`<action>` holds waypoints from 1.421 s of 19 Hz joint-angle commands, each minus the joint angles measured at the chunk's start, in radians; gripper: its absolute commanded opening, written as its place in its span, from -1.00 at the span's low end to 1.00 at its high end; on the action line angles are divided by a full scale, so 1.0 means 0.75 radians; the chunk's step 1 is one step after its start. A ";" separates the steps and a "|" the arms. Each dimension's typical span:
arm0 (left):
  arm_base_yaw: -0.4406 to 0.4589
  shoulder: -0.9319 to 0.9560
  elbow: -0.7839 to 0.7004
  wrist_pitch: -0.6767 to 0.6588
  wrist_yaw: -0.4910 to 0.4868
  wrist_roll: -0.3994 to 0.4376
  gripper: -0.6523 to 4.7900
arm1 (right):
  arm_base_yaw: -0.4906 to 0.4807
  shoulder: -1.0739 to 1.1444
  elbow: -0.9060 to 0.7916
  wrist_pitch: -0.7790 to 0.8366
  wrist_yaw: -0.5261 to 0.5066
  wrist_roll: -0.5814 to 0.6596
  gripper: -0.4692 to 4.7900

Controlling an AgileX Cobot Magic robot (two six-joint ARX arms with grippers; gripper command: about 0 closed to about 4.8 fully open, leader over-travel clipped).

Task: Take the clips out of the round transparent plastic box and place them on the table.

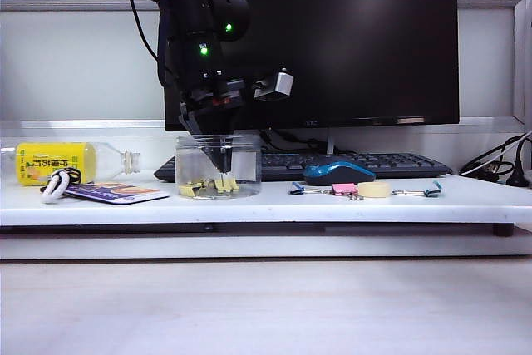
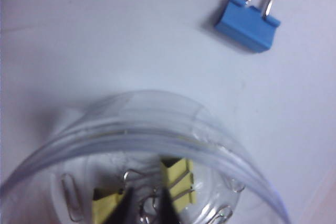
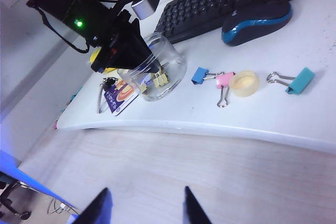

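While my left claw [image 2: 145, 205] reaches narrow into the round transparent plastic box [image 2: 157, 129] among the clips [image 2: 178, 179], my right claw [image 3: 144, 205] hangs part open above the wooden floor at the bench's [image 1: 332, 205] six o'clock.

Clips [image 1: 223, 183] lie in the box [image 1: 218, 164] on the table [image 1: 266, 204].

My exterior camera faces the round transparent plastic box [image 1: 218, 165] level from the front. My left wrist camera looks straight down into its mouth, very close. My right wrist camera views it from high, well back; all three share it.
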 commanded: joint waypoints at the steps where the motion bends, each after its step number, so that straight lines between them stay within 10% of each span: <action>1: 0.000 -0.004 0.004 0.019 0.002 0.005 -0.61 | 0.000 0.001 0.006 0.015 0.000 -0.010 -0.15; 27: -0.002 -0.075 0.190 -0.069 -0.018 -0.127 -0.78 | 0.000 0.002 0.006 0.013 0.012 -0.010 -0.15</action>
